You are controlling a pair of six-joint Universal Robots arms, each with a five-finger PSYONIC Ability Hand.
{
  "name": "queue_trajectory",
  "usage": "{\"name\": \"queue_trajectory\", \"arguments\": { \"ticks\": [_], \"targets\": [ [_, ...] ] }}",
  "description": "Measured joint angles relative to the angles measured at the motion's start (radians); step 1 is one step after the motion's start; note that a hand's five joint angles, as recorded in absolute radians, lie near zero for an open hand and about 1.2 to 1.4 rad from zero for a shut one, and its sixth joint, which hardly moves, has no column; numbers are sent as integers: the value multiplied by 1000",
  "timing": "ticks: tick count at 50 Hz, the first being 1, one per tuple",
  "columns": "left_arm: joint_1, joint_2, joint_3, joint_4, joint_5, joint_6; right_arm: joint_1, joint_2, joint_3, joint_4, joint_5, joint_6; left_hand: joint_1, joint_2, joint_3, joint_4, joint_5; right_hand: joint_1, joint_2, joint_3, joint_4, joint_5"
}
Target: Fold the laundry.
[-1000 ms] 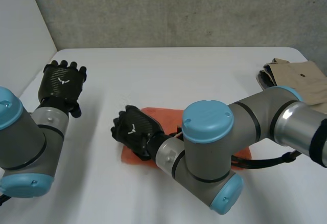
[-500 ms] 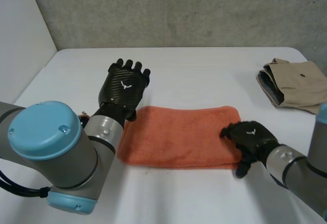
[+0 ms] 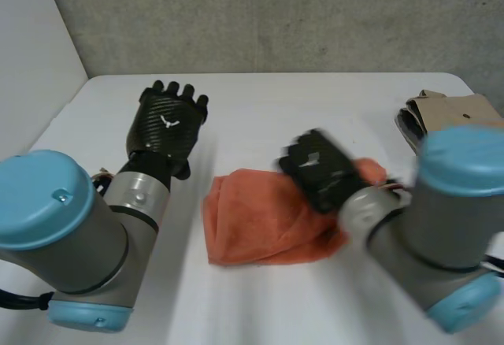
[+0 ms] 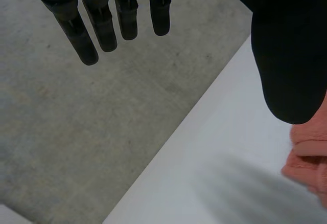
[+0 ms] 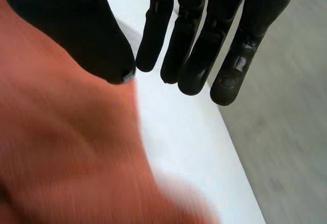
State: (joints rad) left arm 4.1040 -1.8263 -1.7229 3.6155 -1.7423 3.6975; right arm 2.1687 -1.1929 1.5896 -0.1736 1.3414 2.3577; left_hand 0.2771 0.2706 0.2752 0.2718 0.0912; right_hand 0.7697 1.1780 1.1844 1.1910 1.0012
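An orange towel (image 3: 252, 219) lies bunched on the white table (image 3: 260, 101), its right part lifted and drawn over toward the left. My right hand (image 3: 319, 172) is on that lifted right end. In the right wrist view its thumb and straight fingers (image 5: 194, 40) pinch the towel (image 5: 66, 152) at the thumb tip. My left hand (image 3: 165, 124) hovers above the table, left of the towel and apart from it. Its fingers (image 4: 102, 19) are straight and hold nothing, with a bit of the towel (image 4: 306, 155) beside the thumb.
A folded beige garment (image 3: 453, 113) lies at the table's far right edge. A grey wall rises behind the table, and it shows past the table edge (image 4: 204, 132) in the left wrist view.
My right hand closed on the towel's right end and carried it left and up, bunching the flat towel. My left hand drew back a little to the left.
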Motion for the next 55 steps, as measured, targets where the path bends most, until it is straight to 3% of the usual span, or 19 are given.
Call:
{"name": "queue_trajectory", "arguments": {
  "ticks": [8,10,13,14,15,18,21,24,30,37,44,49,55],
  "targets": [
    [47,18,-8,2,-24,-2,230,164,-140,32,-15,-82,0,0,0,0,-9,0,-6,-7,-9,-4],
    [57,18,-4,3,-44,-6,249,182,-155,24,-16,-66,0,0,0,0,-9,-26,-241,-244,-248,-224],
    [69,17,6,3,-76,-20,249,178,-160,-2,-15,29,0,0,0,0,-9,-85,-379,-378,-382,-354],
    [71,16,11,3,-83,-26,238,169,-157,-10,-12,75,0,0,0,0,-9,-194,-510,-508,-514,-489],
    [71,16,16,2,-90,-33,218,153,-151,-15,-7,131,0,0,0,0,-9,-325,-650,-660,-666,-648],
    [68,15,23,1,-97,-47,151,102,-128,-11,10,250,0,0,0,0,-9,-429,-786,-794,-800,-788],
    [60,15,23,0,-98,-59,10,-2,-68,30,42,404,0,0,0,0,-9,-437,-791,-811,-822,-809],
    [48,14,18,-1,-97,-68,-112,-67,-6,70,52,459,0,0,0,0,-9,-437,-791,-811,-822,-809],
    [19,5,7,-2,-93,-82,-367,-127,171,121,-34,374,0,0,0,0,-9,-375,-737,-725,-728,-716],
    [11,-2,0,-1,-90,-86,-583,-125,352,101,-229,165,0,0,0,0,-9,-239,-555,-560,-569,-574],
    [11,-10,-1,0,-89,-86,-636,-83,409,-13,-287,115,0,0,0,0,-9,-192,-512,-512,-520,-526],
    [12,-15,-1,0,-89,-86,-629,-44,412,-107,-283,137,0,0,0,0,-9,-34,-299,-301,-307,-327],
    [12,-16,-2,0,-88,-87,-620,-6,402,-132,-272,157,0,0,0,0,-9,-73,-358,-362,-369,-359]
  ]
}}
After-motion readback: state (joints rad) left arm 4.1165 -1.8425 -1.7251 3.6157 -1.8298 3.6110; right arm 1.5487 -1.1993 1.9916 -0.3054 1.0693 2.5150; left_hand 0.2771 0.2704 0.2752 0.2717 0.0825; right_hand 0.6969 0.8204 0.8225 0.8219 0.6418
